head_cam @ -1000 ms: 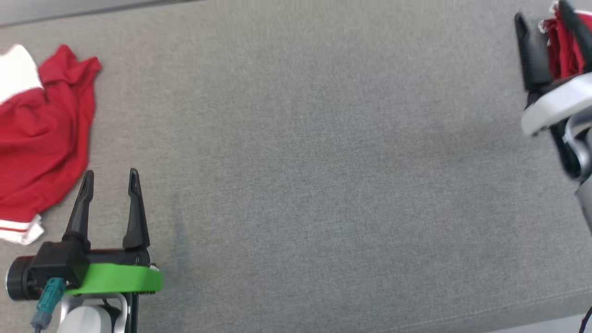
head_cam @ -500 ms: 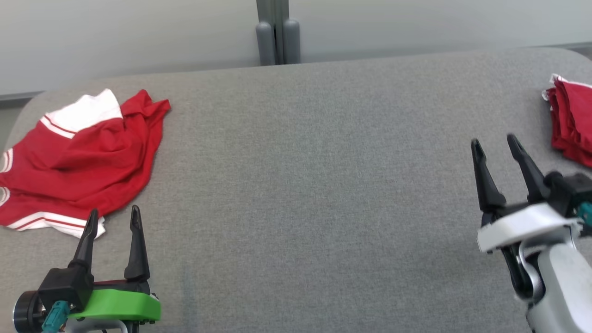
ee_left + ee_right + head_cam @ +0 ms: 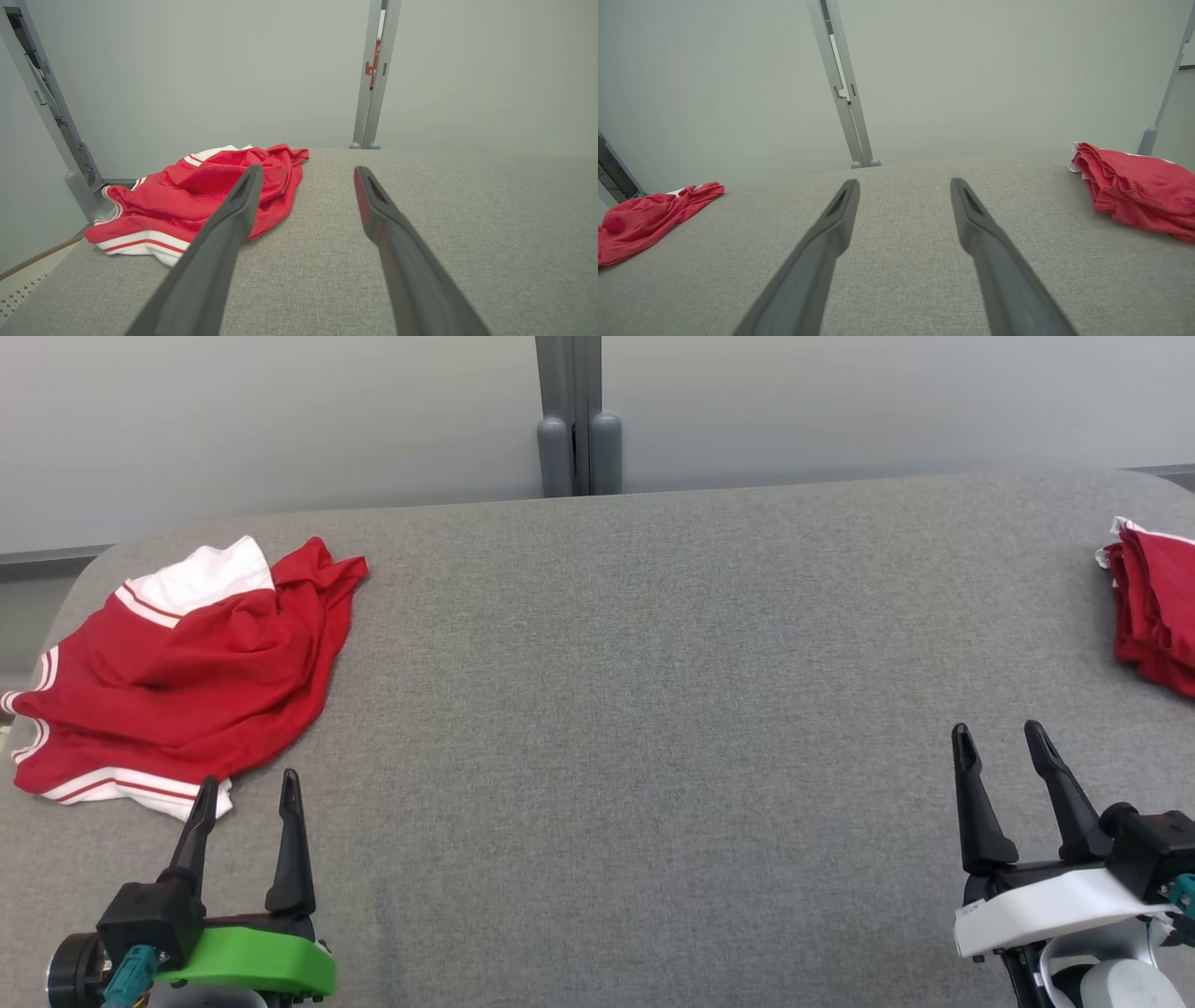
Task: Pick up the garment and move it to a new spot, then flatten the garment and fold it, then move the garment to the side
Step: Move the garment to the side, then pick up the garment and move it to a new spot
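1. Crumpled garment (image 3: pixel 187 663) at the bench's (image 3: pixel 635 709) far left corner: nothing done to it yet, I judge.
2. My left gripper (image 3: pixel 248 780), spread and empty, just beside its hem.
3. My right gripper (image 3: pixel 996 729): spread, empty.
4. Folded red pile (image 3: pixel 1158 607) at the right edge (seemingly finished).

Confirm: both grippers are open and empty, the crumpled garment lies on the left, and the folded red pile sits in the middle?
No: the folded red pile sits at the far right, as the head view shows. The rest is correct.
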### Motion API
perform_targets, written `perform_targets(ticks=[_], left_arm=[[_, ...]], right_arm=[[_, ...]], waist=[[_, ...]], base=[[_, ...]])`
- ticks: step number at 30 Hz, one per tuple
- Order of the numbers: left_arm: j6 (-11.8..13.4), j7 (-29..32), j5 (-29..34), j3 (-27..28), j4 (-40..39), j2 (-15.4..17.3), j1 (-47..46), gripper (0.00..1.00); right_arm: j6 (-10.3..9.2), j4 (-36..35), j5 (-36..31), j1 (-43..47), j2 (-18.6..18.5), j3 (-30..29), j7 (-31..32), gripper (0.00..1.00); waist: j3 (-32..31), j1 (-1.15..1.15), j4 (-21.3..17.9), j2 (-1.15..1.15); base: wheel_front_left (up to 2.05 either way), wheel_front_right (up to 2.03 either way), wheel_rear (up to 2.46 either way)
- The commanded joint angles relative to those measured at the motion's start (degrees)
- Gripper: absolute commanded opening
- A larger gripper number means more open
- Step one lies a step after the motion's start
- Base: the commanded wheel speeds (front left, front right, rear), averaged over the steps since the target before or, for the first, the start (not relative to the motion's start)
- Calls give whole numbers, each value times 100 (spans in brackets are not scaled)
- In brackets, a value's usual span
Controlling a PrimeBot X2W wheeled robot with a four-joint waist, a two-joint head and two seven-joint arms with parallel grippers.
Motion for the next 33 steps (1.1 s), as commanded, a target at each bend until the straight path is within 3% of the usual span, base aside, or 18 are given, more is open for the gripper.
perform_targets(ticks=[1,20,33], left_arm=[[-27,-18,-65,-19,27,29,-85,100],[-22,-17,-111,-116,185,113,-148,100],[98,-9,-160,-27,177,199,-195,100]], right_arm=[[-7,-47,-49,54,31,5,-4,100],[-7,56,-93,183,194,10,1,100],[-7,39,-45,185,179,78,40,100]], waist=[[8,1,-13,0],[-101,1,4,0],[-51,1,572,0]], base=[[0,0,0],[0,0,0],[0,0,0]])
